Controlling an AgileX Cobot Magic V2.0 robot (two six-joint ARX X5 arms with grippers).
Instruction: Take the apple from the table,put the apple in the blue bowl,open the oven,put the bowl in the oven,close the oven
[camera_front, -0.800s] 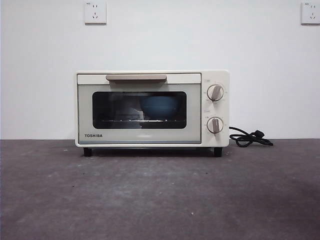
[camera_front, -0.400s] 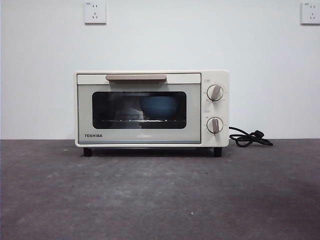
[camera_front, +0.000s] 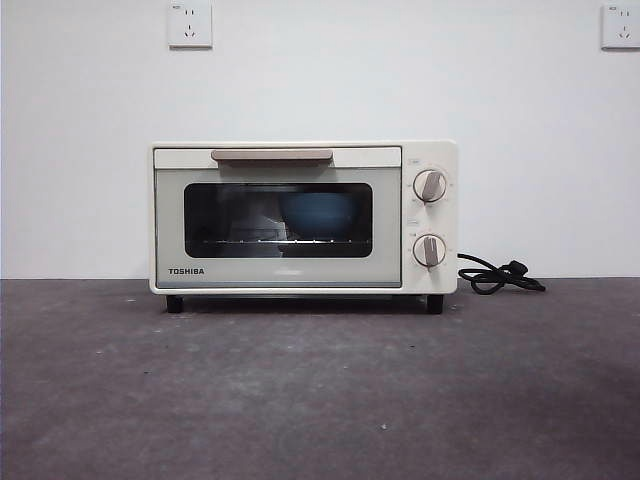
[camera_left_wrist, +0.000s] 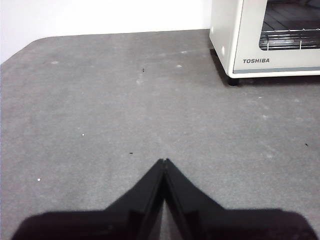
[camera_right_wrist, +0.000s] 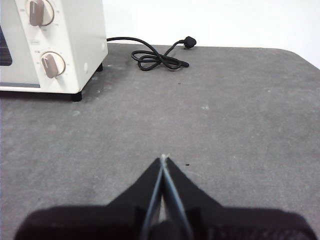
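The cream-white oven (camera_front: 303, 217) stands at the back of the table (camera_front: 320, 390) with its door shut. Through the dark glass the blue bowl (camera_front: 318, 212) shows on the rack, toward the right of the chamber. The apple is hidden from view. My left gripper (camera_left_wrist: 164, 161) hangs shut over bare table, well off the oven's (camera_left_wrist: 270, 37) left corner, holding nothing. My right gripper (camera_right_wrist: 163, 158) is likewise shut and empty, over the table off the oven's (camera_right_wrist: 52, 45) knob side. Neither arm shows in the front view.
A black power cord (camera_front: 500, 276) lies coiled on the table right of the oven, also seen as the cord (camera_right_wrist: 157, 57) in the right wrist view. Two wall sockets (camera_front: 190, 24) sit high on the white wall.
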